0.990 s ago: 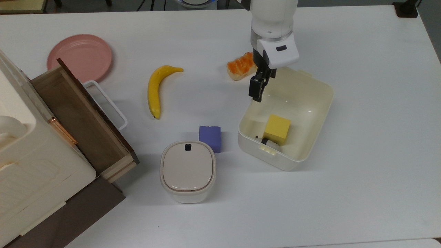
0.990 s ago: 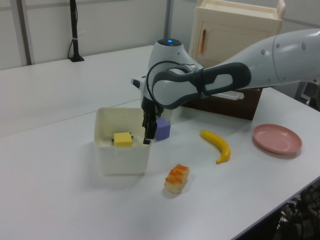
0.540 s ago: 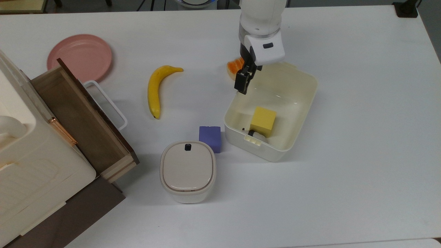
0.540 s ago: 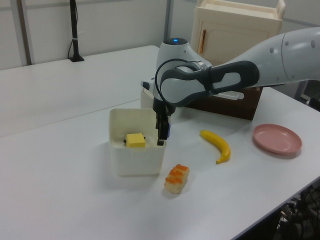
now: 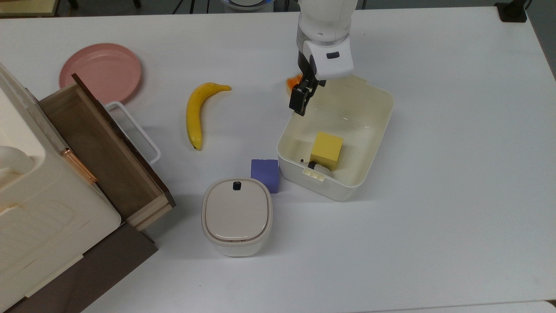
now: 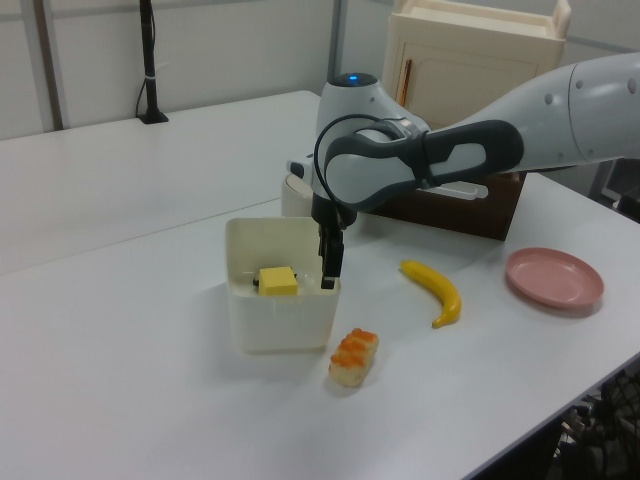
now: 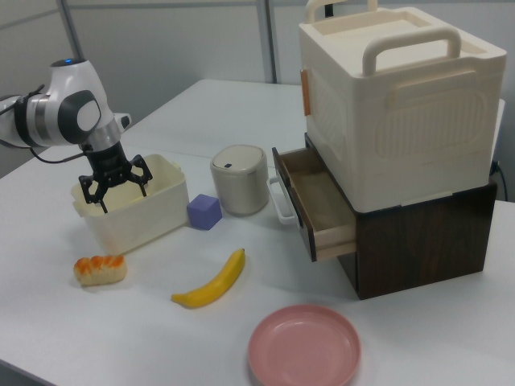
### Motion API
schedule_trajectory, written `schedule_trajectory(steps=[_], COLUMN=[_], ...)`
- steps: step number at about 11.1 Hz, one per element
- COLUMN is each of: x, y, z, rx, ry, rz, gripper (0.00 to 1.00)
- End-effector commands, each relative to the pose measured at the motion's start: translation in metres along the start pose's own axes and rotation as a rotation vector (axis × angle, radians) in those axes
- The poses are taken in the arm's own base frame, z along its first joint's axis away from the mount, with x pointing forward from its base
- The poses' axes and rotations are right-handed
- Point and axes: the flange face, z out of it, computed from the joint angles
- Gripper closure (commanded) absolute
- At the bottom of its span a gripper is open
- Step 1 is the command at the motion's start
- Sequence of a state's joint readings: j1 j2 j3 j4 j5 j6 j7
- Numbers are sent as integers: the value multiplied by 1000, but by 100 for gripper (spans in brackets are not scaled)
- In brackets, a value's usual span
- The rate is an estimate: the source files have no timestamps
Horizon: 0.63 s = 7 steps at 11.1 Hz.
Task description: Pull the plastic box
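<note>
Plastic box [image 5: 378, 130]: pull appearing underway; end effector [image 5: 299, 102] is hooking its rim, fingers spread, box sitting mid-worktop [image 5: 456, 195]; endpoint undetermined.

The top view looks straight down on the tabletop [image 5: 456, 174] from overhead. The left view and right view stand lower, off opposite sides, each looking slantwise across it. All three share the plastic box [image 5: 373, 143] [image 6: 285, 320] [image 7: 153, 213], banana [image 5: 195, 113] [image 6: 435, 290] [image 7: 211, 283] and pink plate [image 5: 100, 71] [image 6: 555, 278] [image 7: 304, 346].
</note>
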<state>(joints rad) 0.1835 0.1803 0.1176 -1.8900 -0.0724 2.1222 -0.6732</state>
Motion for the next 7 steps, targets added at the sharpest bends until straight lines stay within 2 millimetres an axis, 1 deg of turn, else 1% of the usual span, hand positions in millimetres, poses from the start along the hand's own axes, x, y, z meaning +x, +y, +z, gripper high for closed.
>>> schedule_trajectory(steps=[1,2,3,4,5,6,7], x=[1,-2,-16,-34,-57,-84,-106], y=[6,13,23,30,35,43,48], z=[-44,-60,-77,-96,-118,-133,-142], rx=[-26,-16,-5,-5,-8,-2,4], ry=[55,43,9,-5,-17,-41,-64], rz=[376,484,569,625,679,748,826], gripper=[0,0,0,0,0,0,0])
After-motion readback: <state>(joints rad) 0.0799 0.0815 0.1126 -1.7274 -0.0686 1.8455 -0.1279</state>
